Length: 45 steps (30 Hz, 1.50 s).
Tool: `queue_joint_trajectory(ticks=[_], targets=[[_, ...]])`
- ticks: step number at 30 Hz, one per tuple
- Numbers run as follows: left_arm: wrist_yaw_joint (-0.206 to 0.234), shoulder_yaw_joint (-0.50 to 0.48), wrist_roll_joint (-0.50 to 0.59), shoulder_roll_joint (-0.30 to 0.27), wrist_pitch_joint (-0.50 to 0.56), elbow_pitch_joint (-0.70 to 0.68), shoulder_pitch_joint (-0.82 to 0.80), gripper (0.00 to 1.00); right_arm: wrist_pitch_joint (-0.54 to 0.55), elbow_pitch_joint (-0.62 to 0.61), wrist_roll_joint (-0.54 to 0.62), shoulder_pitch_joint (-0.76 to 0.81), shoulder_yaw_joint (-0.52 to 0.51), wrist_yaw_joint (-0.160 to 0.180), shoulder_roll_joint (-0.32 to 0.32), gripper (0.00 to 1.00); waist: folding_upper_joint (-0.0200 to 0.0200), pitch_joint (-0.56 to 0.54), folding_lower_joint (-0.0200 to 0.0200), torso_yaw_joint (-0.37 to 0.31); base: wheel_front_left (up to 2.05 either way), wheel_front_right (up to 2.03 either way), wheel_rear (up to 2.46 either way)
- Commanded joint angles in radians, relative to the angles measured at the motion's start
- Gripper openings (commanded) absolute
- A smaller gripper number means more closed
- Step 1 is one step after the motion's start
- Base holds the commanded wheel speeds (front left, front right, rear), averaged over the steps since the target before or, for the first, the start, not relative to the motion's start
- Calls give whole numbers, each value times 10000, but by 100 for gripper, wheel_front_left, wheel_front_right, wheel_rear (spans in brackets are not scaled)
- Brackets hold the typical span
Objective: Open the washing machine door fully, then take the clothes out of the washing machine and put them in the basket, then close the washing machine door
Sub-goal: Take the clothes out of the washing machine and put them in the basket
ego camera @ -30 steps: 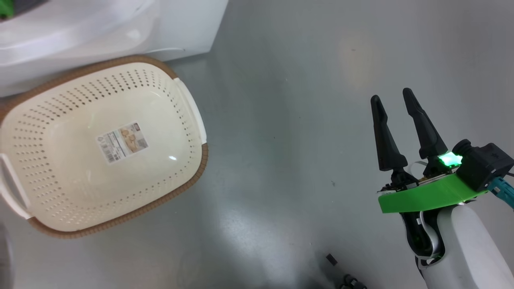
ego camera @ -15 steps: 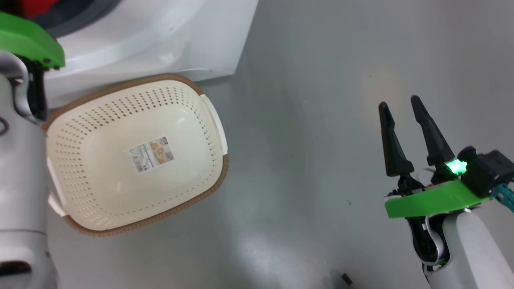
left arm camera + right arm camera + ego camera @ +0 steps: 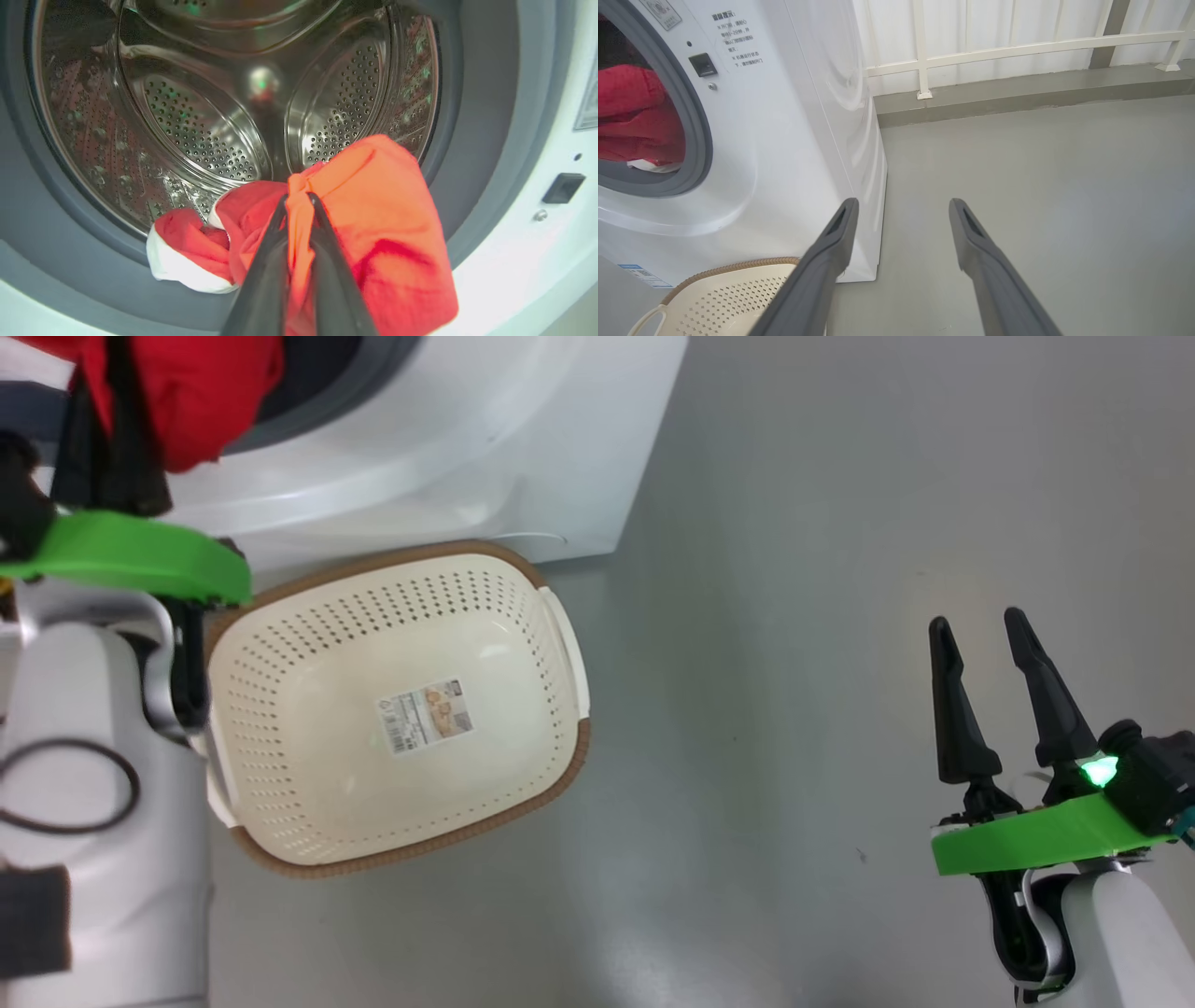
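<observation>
Clamping bright red jersey clothes [image 3: 383, 233] at the white washing machine [image 3: 794, 116] mouth, the left gripper [image 3: 296, 196] starts unloading; cream perforated basket [image 3: 280, 709] holds none yet; right gripper [image 3: 976, 621] gapes.

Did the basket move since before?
No. The basket still sits tucked against the washing machine by its front corner; only the camera turned.

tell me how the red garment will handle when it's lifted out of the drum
Likely floppy: the garment bunches and folds where the left gripper pinches it. Probably light, since a narrow pinch seems enough. Its white-trimmed end hangs over the grey seal and may drag there.
</observation>
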<state>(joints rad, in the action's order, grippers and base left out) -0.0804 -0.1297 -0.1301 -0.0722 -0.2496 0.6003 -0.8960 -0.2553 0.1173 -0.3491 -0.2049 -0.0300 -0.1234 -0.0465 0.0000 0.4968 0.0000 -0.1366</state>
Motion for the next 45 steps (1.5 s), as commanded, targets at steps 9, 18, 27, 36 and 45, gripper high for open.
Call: queue_joint_trajectory(ticks=[9, 18, 27, 36, 45], targets=[[-173, -470, 181, 120, -122, -2283, 1633, 0, -65, -196, 187, 468, -25, -73, -130, 100, 0, -689, 0, 481, 0, 0, 0], [-251, -540, 101, 209, -122, -3976, 2644, 0, -65, -213, 201, 590, -74, -73, -156, 100, 0, -865, 0, 608, 0, 0, 0], [-24, -4, -363, 217, -122, -5768, 3466, 0, -65, -213, 195, 662, -62, -73, -157, 100, 0, -963, 0, 650, 0, 0, 0], [318, 434, -519, 218, -122, -6874, 3769, 0, -65, -193, 172, 703, -12, -73, -181, 100, 0, -1040, 0, 647, 0, 0, 0], [396, 629, -689, 219, -122, -6164, 4258, 0, -65, -178, 153, 676, 104, -73, -175, 100, 0, -987, 0, 541, 0, 0, 0]])
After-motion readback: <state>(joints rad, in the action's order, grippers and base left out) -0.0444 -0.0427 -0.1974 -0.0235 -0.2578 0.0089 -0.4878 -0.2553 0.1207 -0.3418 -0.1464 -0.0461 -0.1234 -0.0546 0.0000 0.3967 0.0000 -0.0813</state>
